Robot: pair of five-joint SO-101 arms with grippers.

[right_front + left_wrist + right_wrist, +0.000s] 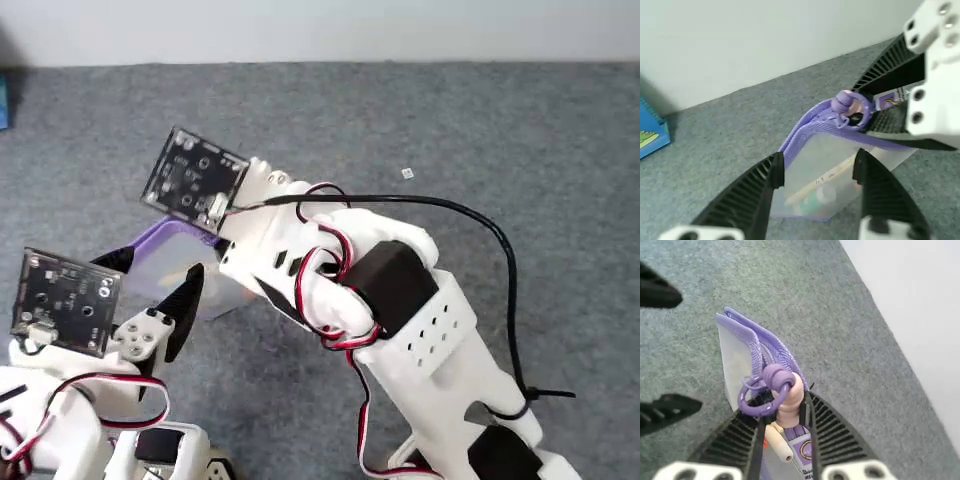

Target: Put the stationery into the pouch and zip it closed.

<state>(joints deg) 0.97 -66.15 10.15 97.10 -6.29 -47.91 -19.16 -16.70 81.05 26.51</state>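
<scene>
While the right pincer (785,412) is clamped shut on the end of the pouch (735,360), pinching it just under the purple zip pull (760,392) and its ring, we see the zip tape running away from it along the pouch's top edge. From the right wrist view we cannot be sure the zip is drawn fully home, though the pull sits right at the gripped end.

The left pincer (820,160) is spread open, one finger on each side of the pouch's other end; we cannot tell whether either finger touches it. Through the clear side we make out the stationery (822,182) already inside: a pale stick and something green near the bottom.

The pouch is held zip edge up above the grey tabletop (500,150), under the two arms in the high view. A blue object (650,132) lies well apart, by the wall.

We judge the task nearly done, and the risks lie in the finish. If the right pincer tugs with the left one unclosed, the whole pouch may swing instead of the zip moving. A pale stick end close to the pull could snag the slider. Letting go abruptly may tip the pouch over.
</scene>
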